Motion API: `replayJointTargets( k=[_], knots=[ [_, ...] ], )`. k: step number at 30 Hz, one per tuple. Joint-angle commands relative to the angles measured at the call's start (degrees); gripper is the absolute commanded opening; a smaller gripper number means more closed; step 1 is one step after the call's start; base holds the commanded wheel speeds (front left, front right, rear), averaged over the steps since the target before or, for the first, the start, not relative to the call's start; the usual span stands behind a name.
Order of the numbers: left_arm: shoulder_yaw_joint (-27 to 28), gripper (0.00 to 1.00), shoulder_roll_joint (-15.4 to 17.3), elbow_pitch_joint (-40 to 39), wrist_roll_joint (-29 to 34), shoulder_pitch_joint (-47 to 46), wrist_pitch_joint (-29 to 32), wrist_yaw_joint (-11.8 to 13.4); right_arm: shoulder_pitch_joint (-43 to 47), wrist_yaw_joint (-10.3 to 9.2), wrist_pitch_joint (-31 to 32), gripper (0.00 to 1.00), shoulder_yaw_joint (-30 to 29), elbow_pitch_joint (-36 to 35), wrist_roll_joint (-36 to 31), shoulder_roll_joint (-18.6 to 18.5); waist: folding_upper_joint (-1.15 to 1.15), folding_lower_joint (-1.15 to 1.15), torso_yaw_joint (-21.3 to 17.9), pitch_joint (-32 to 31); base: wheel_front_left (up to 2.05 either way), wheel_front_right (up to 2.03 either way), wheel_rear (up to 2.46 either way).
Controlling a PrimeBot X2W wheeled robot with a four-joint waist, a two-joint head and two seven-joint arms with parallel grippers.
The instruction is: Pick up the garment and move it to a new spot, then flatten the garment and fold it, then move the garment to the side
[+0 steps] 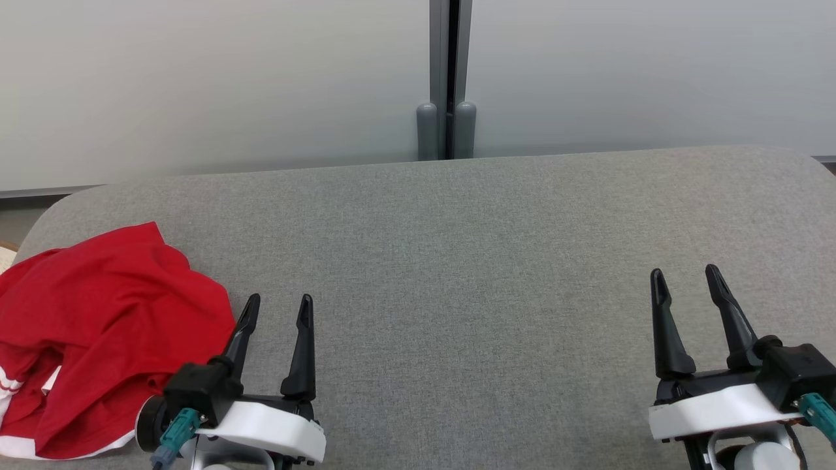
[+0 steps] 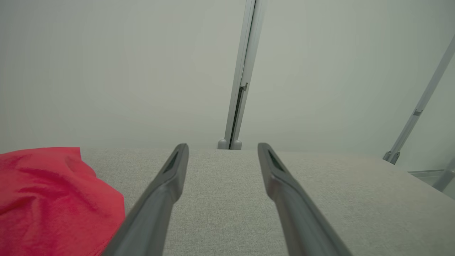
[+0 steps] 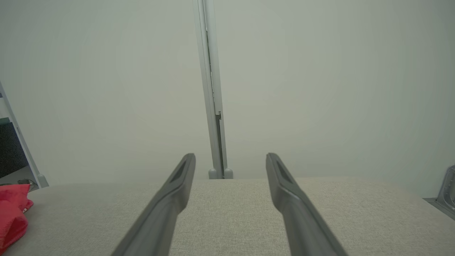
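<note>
The garment (image 1: 98, 326) is a crumpled red piece with white trim, heaped at the left end of the grey fabric surface (image 1: 457, 261). My left gripper (image 1: 279, 302) hovers open just to its right, its near finger close beside the cloth, with nothing between the fingers. In the left wrist view the garment (image 2: 49, 199) lies left of the gripper (image 2: 223, 147). My right gripper (image 1: 684, 273) stands open and empty far to the right. From the right wrist, the garment (image 3: 12, 209) is a red patch at the far left, well away from that gripper (image 3: 230, 156).
A pale wall with a grey vertical post (image 1: 447, 78) runs behind the surface's far edge. The padded surface has rounded corners; its left edge lies just beyond the garment. A slanted metal leg (image 2: 416, 117) stands off to the right.
</note>
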Motion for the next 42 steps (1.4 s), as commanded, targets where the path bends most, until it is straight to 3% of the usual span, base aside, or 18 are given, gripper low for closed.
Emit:
replayJointTargets(
  k=[1, 8, 22, 28, 42],
  knots=[
    [-0.2, 1.0, 0.51, -0.18, 1.24, -0.33, -0.51, 0.37, 0.08, 0.0, -0.65, 1.0, 0.23, -0.29, -1.48, -0.1, 0.0, 0.0, 0.01, 0.02, 0.0, 0.0, 0.0],
    [-1.02, 1.0, 0.57, 0.89, 4.04, -0.21, -1.37, 1.16, 0.39, 0.0, -1.45, 1.0, 0.76, -0.19, -3.98, 0.11, 0.0, 0.0, 0.27, -0.01, 0.0, 0.0, 0.0],
    [0.93, 1.0, -0.07, 3.58, 3.61, 0.93, -3.04, -0.56, 0.94, 0.0, -3.16, 1.0, 2.21, 2.39, 3.54, 0.2, 0.0, 0.0, 0.33, 0.13, 0.0, 0.0, 0.0],
    [0.16, 1.0, -0.09, 5.24, 2.18, 1.26, -3.58, -1.02, 0.57, 0.0, -3.85, 1.0, 2.83, 4.65, 2.64, 0.19, 0.0, 0.0, 0.18, 0.16, 0.0, 0.0, 0.0],
    [-1.06, 1.0, -0.07, 6.14, 5.34, 0.78, -4.57, 0.13, -0.04, 0.0, -4.68, 1.0, 3.62, 6.65, -0.11, 0.17, 0.0, 0.0, -0.08, 0.06, 0.0, 0.0, 0.0]
  ],
)
